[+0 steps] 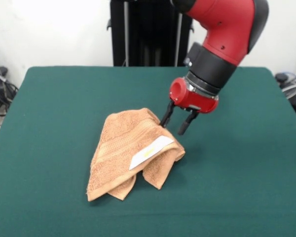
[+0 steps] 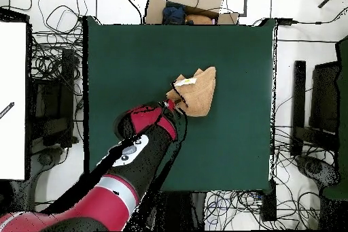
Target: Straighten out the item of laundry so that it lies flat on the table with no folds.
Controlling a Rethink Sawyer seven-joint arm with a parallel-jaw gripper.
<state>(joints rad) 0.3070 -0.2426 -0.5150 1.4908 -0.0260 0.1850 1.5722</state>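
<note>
The orange-tan towel [image 1: 130, 150] lies crumpled and folded over itself on the green table [image 1: 49, 108], a little left of its middle in the front view. A white tag with yellow print [image 1: 150, 151] lies on top of it. My gripper [image 1: 175, 121] is open just above the towel's far right corner; one finger [image 1: 166, 116] touches or nearly touches the towel's edge and the other hangs beside it over bare cloth. In the overhead view the towel [image 2: 198, 91] sits near the table's middle with the gripper [image 2: 174, 101] at its lower left edge.
The table [image 2: 122, 59] has wide bare cloth on all sides of the towel. Cables and equipment [image 2: 54, 73] lie on the floor around it, and a cardboard box [image 2: 194, 1] stands beyond its far edge in the overhead view.
</note>
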